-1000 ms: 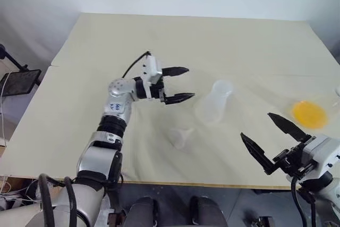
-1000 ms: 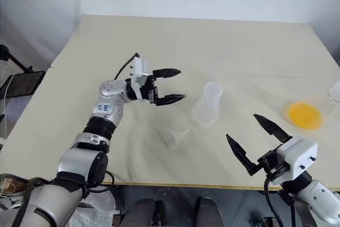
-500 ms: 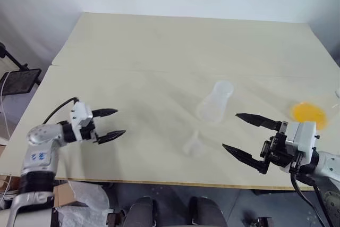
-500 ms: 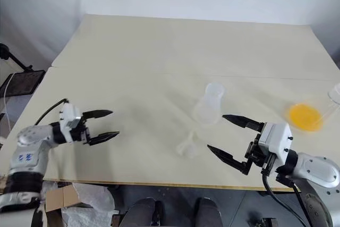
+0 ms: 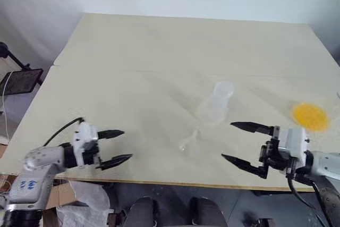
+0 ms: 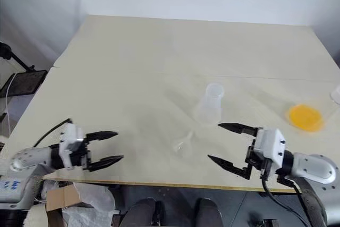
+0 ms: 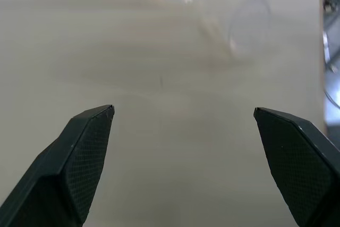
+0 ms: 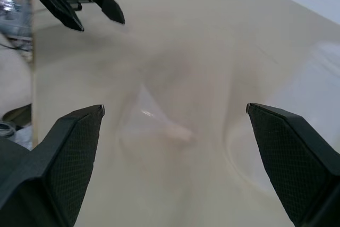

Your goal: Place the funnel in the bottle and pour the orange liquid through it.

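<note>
Left end effector has pulled back to the table edge; right end effector now faces the lying funnel, both spread wide, empty

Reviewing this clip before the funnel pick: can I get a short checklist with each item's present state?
1. Right gripper open, nothing held: ok.
2. Left gripper open, nothing held, away from the glassware: ok.
3. Funnel in the bottle: not ok; it lies on the table.
4. Bottle upright, neck unblocked: ok.
5. Orange liquid unspilled in its flask: ok.
6. Funnel ahead of the right gripper: ok.
</note>
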`<state>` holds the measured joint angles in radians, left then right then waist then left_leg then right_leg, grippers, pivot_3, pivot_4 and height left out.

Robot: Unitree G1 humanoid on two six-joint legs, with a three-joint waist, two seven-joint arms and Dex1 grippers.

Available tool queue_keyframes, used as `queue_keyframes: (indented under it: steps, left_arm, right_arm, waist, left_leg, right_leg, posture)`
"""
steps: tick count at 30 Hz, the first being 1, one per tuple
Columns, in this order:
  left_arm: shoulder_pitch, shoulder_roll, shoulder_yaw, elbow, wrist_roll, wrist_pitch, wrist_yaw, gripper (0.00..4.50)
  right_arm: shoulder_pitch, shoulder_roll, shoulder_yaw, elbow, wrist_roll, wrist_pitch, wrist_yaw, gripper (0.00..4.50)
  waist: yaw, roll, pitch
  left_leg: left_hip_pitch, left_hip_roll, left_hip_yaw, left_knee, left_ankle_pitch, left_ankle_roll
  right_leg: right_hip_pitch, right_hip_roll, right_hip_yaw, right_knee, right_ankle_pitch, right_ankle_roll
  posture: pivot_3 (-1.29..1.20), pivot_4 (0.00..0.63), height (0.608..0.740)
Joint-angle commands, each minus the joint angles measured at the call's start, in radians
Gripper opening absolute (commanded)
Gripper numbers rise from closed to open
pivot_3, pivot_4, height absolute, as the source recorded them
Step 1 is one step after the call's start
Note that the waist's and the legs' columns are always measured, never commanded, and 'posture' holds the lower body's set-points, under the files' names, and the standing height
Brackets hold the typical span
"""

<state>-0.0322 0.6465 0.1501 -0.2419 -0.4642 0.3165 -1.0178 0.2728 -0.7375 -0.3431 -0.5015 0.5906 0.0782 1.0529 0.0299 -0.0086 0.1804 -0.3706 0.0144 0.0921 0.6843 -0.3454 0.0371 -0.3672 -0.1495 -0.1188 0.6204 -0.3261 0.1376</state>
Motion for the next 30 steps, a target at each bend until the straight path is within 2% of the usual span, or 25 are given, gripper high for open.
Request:
queue_keyframes:
  steps: [1, 4, 9, 13, 16, 19, 22, 26, 30]
  left_arm:
    - [-0.040, -0.014, -0.078, -0.090, 0.012, 0.041, 0.045, 4.49]
    - [-0.089, -0.042, -0.171, -0.098, 0.051, 0.085, 0.096, 4.49]
    - [-0.162, -0.112, -0.288, -0.019, 0.133, 0.059, 0.139, 4.49]
    - [-0.243, -0.206, -0.326, 0.091, 0.165, 0.094, 0.211, 4.49]
    - [-0.259, -0.219, -0.351, 0.116, 0.178, 0.059, 0.182, 4.49]
    - [-0.289, -0.237, -0.357, 0.169, 0.193, 0.024, 0.182, 3.91]
    - [-0.318, -0.259, -0.357, 0.210, 0.196, 0.007, 0.175, 2.96]
    - [-0.324, -0.263, -0.354, 0.220, 0.190, -0.017, 0.150, 2.05]
    - [-0.307, -0.249, -0.341, 0.210, 0.178, -0.025, 0.126, 2.05]
  right_arm:
    - [0.088, 0.001, -0.093, -0.016, 0.006, -0.035, 0.031, 4.50]
    - [0.174, 0.013, -0.167, -0.020, 0.010, -0.050, 0.041, 4.50]
    - [0.277, 0.030, -0.245, -0.035, 0.014, -0.058, 0.049, 4.50]
    - [0.323, 0.063, -0.253, -0.081, 0.011, -0.055, 0.023, 4.50]
    - [0.336, 0.087, -0.243, -0.113, 0.006, -0.046, -0.008, 4.50]
    - [0.348, 0.102, -0.234, -0.131, 0.001, -0.041, -0.026, 4.50]
    - [0.353, 0.109, -0.221, -0.142, -0.006, -0.039, -0.039, 4.50]
    - [0.349, 0.109, -0.206, -0.153, -0.006, -0.028, -0.054, 4.50]
    - [0.345, 0.107, -0.196, -0.156, -0.008, -0.024, -0.062, 4.50]
  waist:
    - [-0.004, 0.001, 0.000]
    - [-0.007, 0.003, -0.002]
    - [-0.005, 0.004, -0.002]
    - [-0.003, 0.004, -0.002]
    - [-0.004, 0.004, -0.002]
    - [-0.004, 0.004, -0.002]
    - [-0.003, 0.004, -0.002]
    - [-0.003, 0.004, -0.002]
    - [-0.003, 0.004, -0.002]
  left_leg:
    - [0.000, 0.000, 0.000, 0.000, 0.000, 0.000]
    - [0.001, 0.001, 0.002, -0.001, 0.000, 0.000]
    - [0.002, 0.000, 0.003, -0.001, 0.000, 0.000]
    - [0.002, 0.000, 0.003, -0.001, 0.000, 0.000]
    - [0.001, 0.000, 0.003, -0.001, 0.000, 0.000]
    - [0.001, 0.000, 0.003, -0.001, 0.000, 0.000]
    - [0.002, 0.000, 0.003, -0.001, 0.000, 0.000]
    - [0.002, 0.000, 0.003, -0.001, 0.000, 0.000]
    - [0.002, 0.000, 0.003, -0.001, 0.000, 0.000]
  right_leg:
    - [0.000, 0.000, 0.000, 0.000, 0.000, 0.000]
    - [0.000, 0.001, 0.000, -0.001, 0.000, 0.000]
    - [0.000, 0.001, 0.001, -0.001, 0.000, 0.000]
    - [0.000, 0.001, 0.002, -0.002, 0.000, 0.000]
    - [0.000, 0.001, 0.002, -0.002, 0.000, 0.000]
    - [0.000, 0.001, 0.001, -0.002, 0.000, 0.000]
    - [0.000, 0.001, 0.002, -0.002, 0.000, 0.000]
    - [0.000, 0.000, 0.002, -0.002, 0.000, 0.000]
    - [0.000, 0.000, 0.002, -0.002, 0.000, 0.000]
  posture:
    - [0.00, 0.150, 0.740]
    - [0.00, 0.150, 0.740]
    - [0.00, 0.150, 0.740]
    - [0.00, 0.150, 0.740]
    - [0.00, 0.150, 0.740]
    - [0.00, 0.150, 0.740]
    - [0.00, 0.150, 0.740]
    - [0.00, 0.150, 0.740]
    - [0.00, 0.150, 0.740]
